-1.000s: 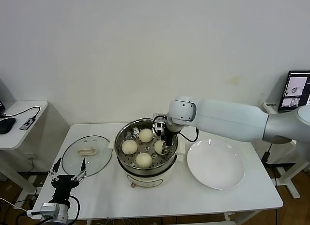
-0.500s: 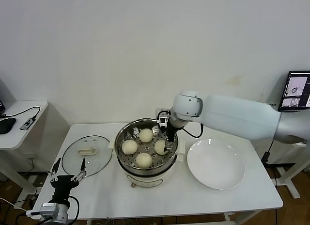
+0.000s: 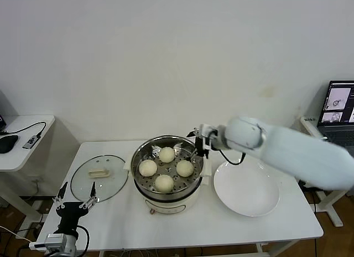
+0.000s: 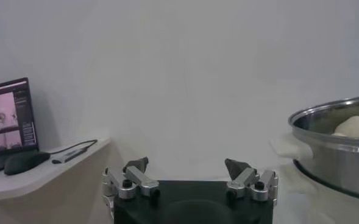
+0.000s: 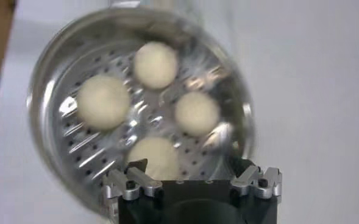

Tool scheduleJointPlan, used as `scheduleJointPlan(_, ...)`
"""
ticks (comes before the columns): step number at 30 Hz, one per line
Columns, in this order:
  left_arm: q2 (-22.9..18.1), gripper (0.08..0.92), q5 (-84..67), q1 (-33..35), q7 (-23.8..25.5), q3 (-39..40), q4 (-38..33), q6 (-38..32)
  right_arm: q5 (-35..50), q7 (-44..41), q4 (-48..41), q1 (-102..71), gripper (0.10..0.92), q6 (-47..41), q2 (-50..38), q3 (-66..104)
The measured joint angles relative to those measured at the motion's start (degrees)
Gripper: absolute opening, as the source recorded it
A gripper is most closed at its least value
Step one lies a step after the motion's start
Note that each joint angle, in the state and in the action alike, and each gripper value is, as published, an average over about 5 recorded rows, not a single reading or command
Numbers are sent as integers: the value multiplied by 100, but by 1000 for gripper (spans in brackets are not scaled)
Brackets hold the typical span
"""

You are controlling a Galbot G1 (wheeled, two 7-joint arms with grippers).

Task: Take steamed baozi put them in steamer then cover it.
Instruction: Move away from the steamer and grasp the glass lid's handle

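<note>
Now four baozi in steamer — empty right pincer above rim.

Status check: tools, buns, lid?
Right tool open and empty over the steamer's far rim; left tool open, parked by the table's near-left edge. Four buns on the tray. Lid flat on table left of steamer, nothing blocking it.

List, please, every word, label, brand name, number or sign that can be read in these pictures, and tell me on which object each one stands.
None can be read.
The laptop screen shows small windows with pictures; any text there is too small to read.
The steamer, the cover, the white plate and the steamed baozi show no visible lettering.
</note>
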Motion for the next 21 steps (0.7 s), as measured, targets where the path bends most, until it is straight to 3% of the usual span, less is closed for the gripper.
scheduleJointPlan(9,-59,823,242,-4,-216,59,12,196,-625,887,275,-3094,823,1682,-13,2964)
scheduleJointPlan(21,-194,823,1782,-81,-221,-100,387,-105,-1223,835,800,-6720,823,2987,1311,6697)
